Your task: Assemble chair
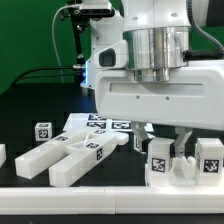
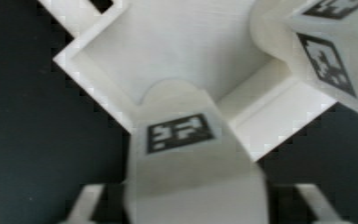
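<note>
Gripper [image 1: 172,140] stands over the tagged white chair part [image 2: 179,133], which lies directly between its fingers [image 2: 92,205]. Jaws half-wide, slim gaps either side: no grip yet. Judged: straddling placement serves a centred grip.

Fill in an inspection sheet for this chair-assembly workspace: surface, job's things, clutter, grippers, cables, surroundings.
surface: black table, lit from above.
job's things: loose white chair parts: a forked part and tagged blocks at the exterior view's right.
clutter: small tagged cube; marker board lying flat behind the forked part.
grippers: gripper low over the blocks, with a tagged part between its fingers; cannot tell whether it grips.
cables: a dark cable runs behind the arm.
surroundings: green backdrop; a camera on a black stand.
</note>
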Controlling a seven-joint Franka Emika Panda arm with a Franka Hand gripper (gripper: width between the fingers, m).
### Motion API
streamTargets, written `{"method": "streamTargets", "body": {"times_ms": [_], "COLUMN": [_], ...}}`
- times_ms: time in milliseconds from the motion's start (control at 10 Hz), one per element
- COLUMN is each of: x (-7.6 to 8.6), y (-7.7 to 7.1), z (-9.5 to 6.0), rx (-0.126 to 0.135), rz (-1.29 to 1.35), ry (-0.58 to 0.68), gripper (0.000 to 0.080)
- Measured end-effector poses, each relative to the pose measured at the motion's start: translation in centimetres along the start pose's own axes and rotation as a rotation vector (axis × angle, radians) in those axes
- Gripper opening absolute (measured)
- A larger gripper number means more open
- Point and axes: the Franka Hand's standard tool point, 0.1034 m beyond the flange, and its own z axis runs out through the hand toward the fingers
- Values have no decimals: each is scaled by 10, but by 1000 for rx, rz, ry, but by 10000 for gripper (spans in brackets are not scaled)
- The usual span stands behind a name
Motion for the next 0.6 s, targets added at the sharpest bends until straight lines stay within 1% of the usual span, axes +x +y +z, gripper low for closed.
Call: {"method": "streamTargets", "body": {"times_ms": [100,200,300,400,500,600], "x": [1,2,2,2,0,0], "y": [1,2,3,3,2,3], "z": [0,0,0,0,0,0], "rx": [-1,-5,-14,-17,-16,-22], "rz": [99,255,481,732,917,1015], "ry": [-1,-3,-10,-23,-40,-42], "gripper": [288,288,288,288,288,288]}}
